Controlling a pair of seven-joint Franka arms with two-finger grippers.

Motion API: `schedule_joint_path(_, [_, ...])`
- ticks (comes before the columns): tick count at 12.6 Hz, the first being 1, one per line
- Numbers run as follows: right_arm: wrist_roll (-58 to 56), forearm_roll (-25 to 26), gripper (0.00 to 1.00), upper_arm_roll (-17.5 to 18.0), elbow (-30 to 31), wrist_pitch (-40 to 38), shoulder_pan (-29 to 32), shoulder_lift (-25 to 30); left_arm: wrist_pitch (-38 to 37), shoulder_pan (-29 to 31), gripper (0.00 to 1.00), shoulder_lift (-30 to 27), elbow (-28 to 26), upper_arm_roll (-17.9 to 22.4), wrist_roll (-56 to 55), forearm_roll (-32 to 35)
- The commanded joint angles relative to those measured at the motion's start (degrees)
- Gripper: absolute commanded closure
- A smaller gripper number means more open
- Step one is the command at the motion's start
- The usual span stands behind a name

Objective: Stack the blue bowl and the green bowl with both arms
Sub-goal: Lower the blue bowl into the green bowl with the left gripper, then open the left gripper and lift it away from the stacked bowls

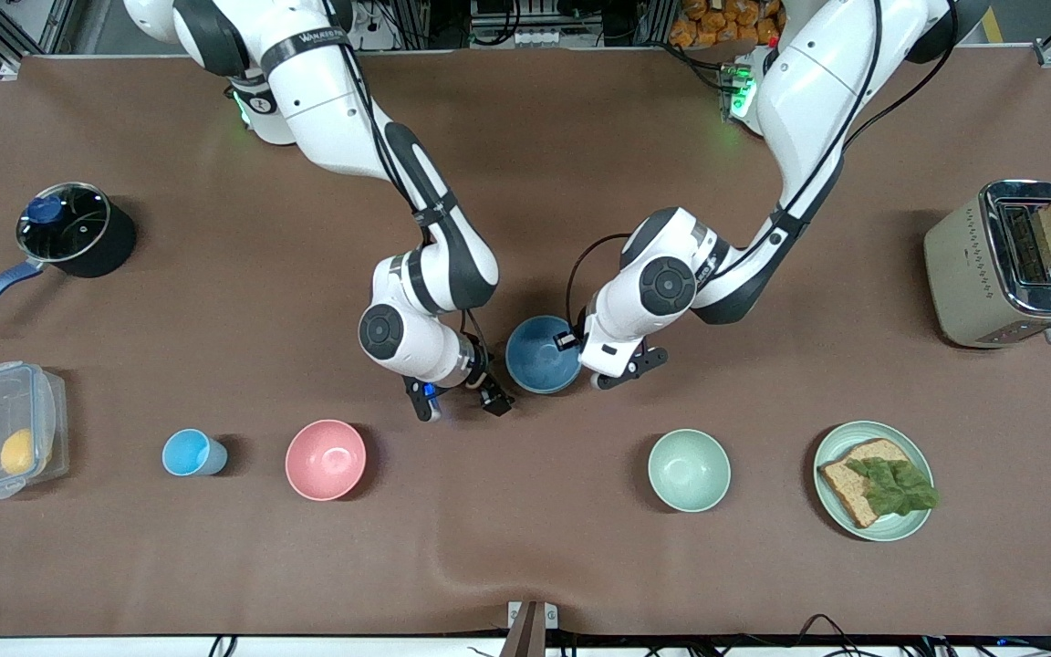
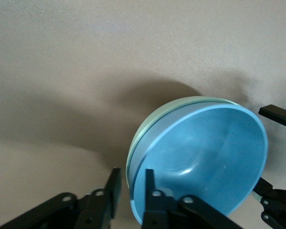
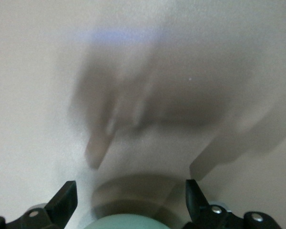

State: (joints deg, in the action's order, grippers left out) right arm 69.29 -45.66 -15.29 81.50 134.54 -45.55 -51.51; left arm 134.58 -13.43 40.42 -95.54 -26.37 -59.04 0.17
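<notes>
Blue bowl point(image 1: 542, 355): mid-table, between the 2 grippers; the left wrist view shows it nested inside the green bowl point(image 2: 148, 131), whose sage rim shows just outside it.
Left gripper point(image 1: 600, 358): at the stack's edge toward the left arm's end; its 2 fingers straddle the doubled rim, 1 inside and 1 outside, narrow gap, contact not certain.
Right gripper point(image 1: 459, 399): beside the stack toward the right arm's end; jaws spread wide, empty, with a green rim just below them in its wrist view.
Stage: stacking looks done.
Risk 1: if the left fingers drag on the rim while lifting, the stack could tip or slide.
Risk 2: the right fingers sit close; a sideways move could knock the bowls.
Bystanders: mint bowl point(image 1: 689, 470), pink bowl point(image 1: 326, 459), well apart.
</notes>
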Motion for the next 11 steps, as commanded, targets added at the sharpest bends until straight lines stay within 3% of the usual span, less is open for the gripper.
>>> schedule_joint_path(1, [2.43, 1.28, 0.00, -0.35, -0.90, -0.68, -0.42, 0.09, 0.42, -0.72, 0.39, 1.15, 1.06, 0.27, -1.86, 1.50])
schedule_joint_path(2, [2.51, 1.28, 0.00, -0.35, -0.90, -0.68, -0.33, 0.09, 0.42, -0.89, 0.34, 1.07, 1.23, 0.27, -1.86, 1.50])
schedule_joint_path(4, [2.52, 1.28, 0.00, -0.35, -0.90, -0.68, -0.51, 0.09, 0.42, -0.63, 0.00, 0.37, 1.85, 0.27, -1.95, 1.59])
schedule_joint_path(9, [2.34, 1.54, 0.00, -0.53, -0.90, -0.59, -0.51, 0.09, -5.01, 4.90, 0.00, -11.38, 1.41, 0.45, -1.52, 3.08])
schedule_joint_path(11, [2.25, 1.63, 0.00, -0.70, -0.90, -0.94, -0.42, 0.36, -10.98, 8.75, 0.00, -17.10, 1.41, 0.10, -1.25, 8.94])
